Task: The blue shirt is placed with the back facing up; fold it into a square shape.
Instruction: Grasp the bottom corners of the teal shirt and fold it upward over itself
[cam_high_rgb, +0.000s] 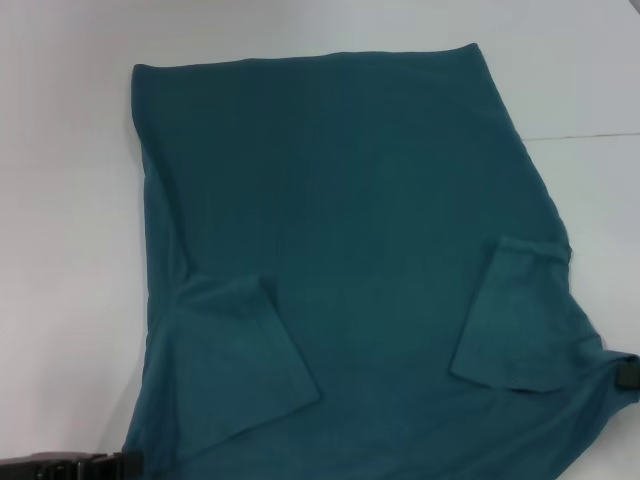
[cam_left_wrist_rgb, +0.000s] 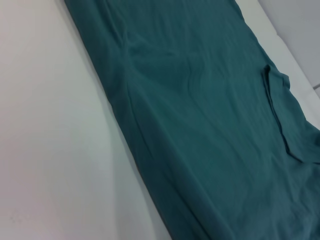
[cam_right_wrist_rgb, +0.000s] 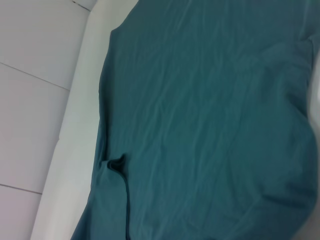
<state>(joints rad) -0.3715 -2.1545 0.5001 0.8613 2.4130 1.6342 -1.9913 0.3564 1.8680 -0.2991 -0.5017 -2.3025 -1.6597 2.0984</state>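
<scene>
the blue shirt lies spread flat on the white table, plain back up, filling most of the head view. its straight hem is at the far edge, and both short sleeves are folded inward onto the body – the left sleeve near the lower left, the right sleeve near the lower right. the left gripper shows only as a dark sliver at the bottom edge, just beside the shirt's near left corner; the right gripper peeks in at the right edge against the cloth by the right sleeve. whether either gripper's fingers are open or closed – cannot tell.
</scene>
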